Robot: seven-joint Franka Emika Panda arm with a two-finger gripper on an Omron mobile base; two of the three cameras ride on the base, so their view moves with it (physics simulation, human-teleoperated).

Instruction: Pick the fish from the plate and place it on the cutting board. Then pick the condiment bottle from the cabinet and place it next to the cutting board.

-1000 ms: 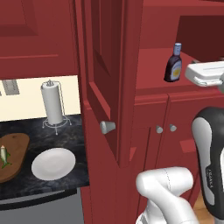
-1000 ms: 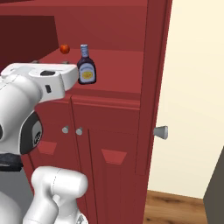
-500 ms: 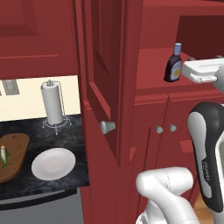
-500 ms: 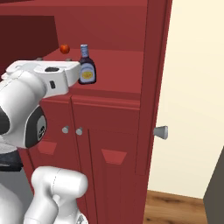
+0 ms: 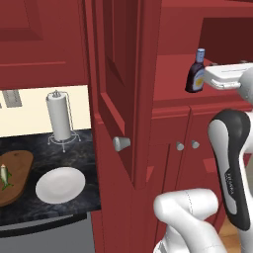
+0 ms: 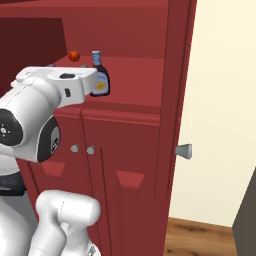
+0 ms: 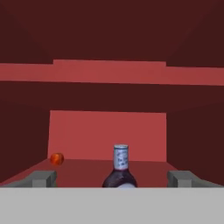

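Matt red wooden cabinet (image 5: 148, 123); glossy dark condiment bottle (image 5: 195, 76); brown wooden cutting board (image 5: 17, 180)

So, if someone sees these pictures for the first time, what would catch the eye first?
Most likely the tall red cabinet, its door swung open, with the small dark bottle standing upright on the shelf recess. The open gripper is lined up on that bottle, fingers apart on either side and not touching it. On the dark counter at left, the fish already lies on the cutting board, beside the bare white plate.
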